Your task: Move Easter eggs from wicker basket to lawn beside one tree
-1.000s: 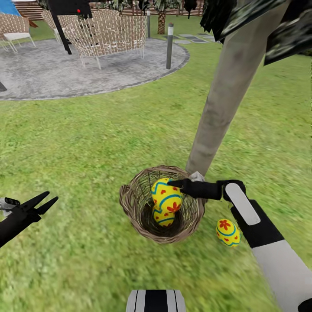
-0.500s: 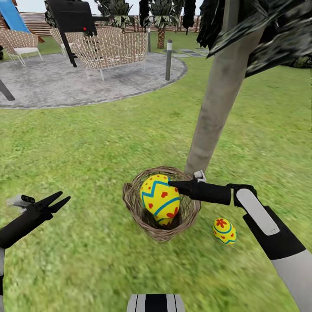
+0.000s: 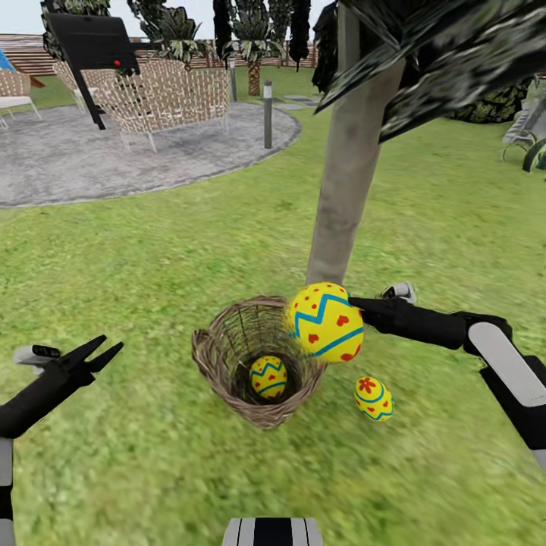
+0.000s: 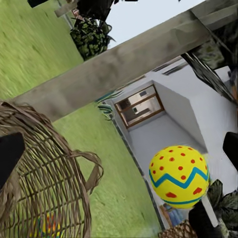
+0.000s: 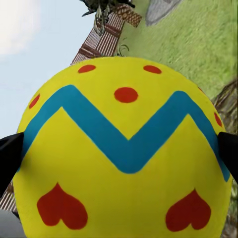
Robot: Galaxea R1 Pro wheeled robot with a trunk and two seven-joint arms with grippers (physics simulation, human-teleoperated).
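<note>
Your right gripper (image 3: 356, 305) has its fingers (image 5: 10, 158) closed on the sides of one Easter egg (image 3: 326, 321). This held egg hangs above the wicker basket (image 3: 254, 358), over the rim at 2 o'clock, clear of the weave. A second egg (image 3: 268, 377) lies at the bottom of the basket. A third egg (image 3: 373, 398) rests on the lawn (image 3: 152, 250) at 4 o'clock from the basket, apart from its wall. The tree (image 3: 347, 178) trunk rises just behind the basket at 1 o'clock, close to your right arm. Your left gripper (image 3: 98, 353) hovers at 9 o'clock, well apart from the basket, fingers parted and holding nothing. Open grass surrounds the basket on all other sides. The grey patio (image 3: 114, 155) with wicker chairs (image 3: 163, 95) lies far off at 11 o'clock.
</note>
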